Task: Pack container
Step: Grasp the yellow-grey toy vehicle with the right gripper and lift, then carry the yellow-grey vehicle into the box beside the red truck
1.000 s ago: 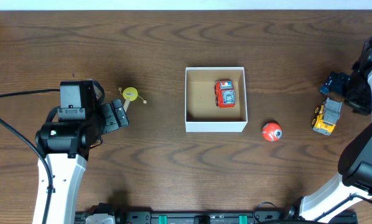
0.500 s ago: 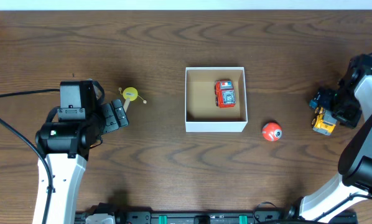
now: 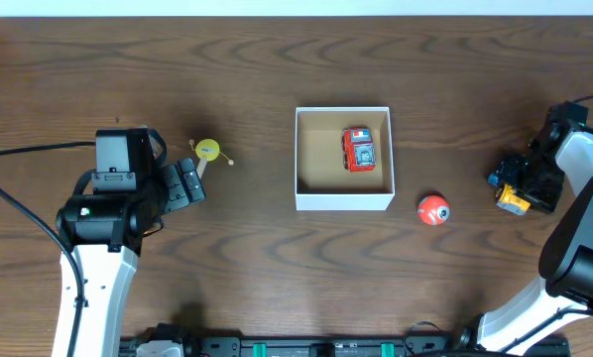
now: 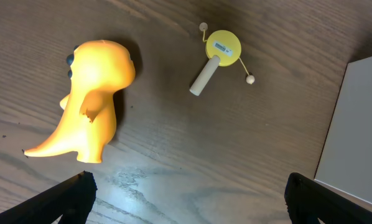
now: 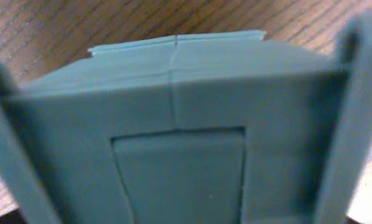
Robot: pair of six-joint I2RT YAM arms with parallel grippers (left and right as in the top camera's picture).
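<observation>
Even bright light, soft shadows, pale glare on table (image 4: pixel 133 177) in left wrist view, right wrist view blurred

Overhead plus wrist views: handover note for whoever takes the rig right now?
Left pincer: open, empty, over the table left of the small square white cardboard box.
Right pincer: straddles the yellow-and-grey toy dump truck at the far right; cannot tell whether it is clamped.
Done: red toy car lies in the box.
To do: the truck, the red ball just right of the box, the yellow drum rattle with a pale handle and the yellow plastic dinosaur, both on the table at the left.
</observation>
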